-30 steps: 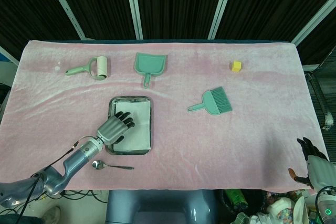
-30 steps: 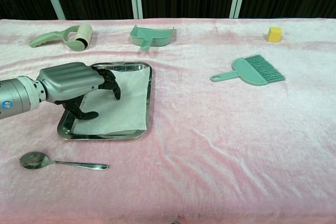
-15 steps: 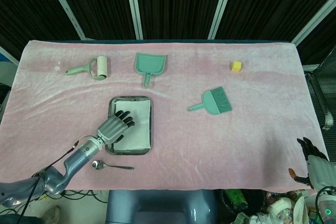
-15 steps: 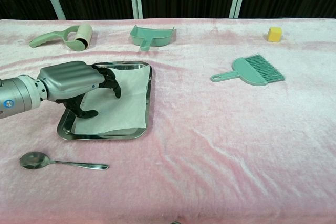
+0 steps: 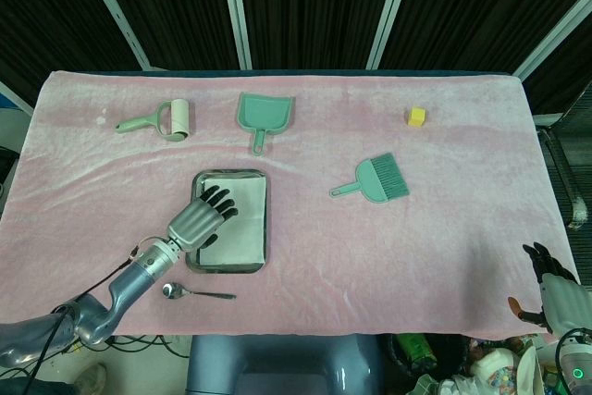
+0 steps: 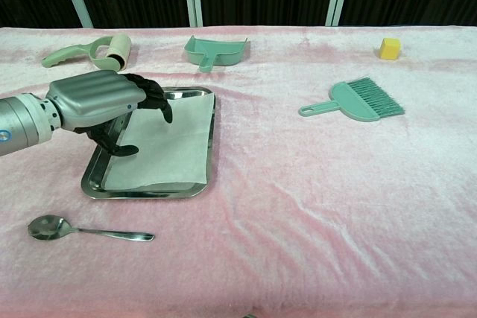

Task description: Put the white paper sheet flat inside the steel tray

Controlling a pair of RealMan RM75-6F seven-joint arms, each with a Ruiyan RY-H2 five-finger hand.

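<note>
Left robot hand (image 6: 97, 102) covers near-left part of white paper sheet (image 6: 170, 147) and steel tray (image 6: 211, 150) rim beneath it; fingertip contact with sheet unclear. Left forearm cut by chest view's left edge. Right robot hand (image 5: 546, 289) shows only at head view's bottom-right corner, partly cropped, finger pose unclear; absent from chest view.

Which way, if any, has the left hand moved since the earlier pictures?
Yes: the left hand has lifted slightly, still over the paper sheet in the steel tray.

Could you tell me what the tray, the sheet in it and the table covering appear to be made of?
Steel tray: polished metal, judging by its mirror-like rim. White paper sheet: thin matte paper, lying flat. Table covering: pink cloth, probably velvet, given its soft sheen and wrinkles.
</note>
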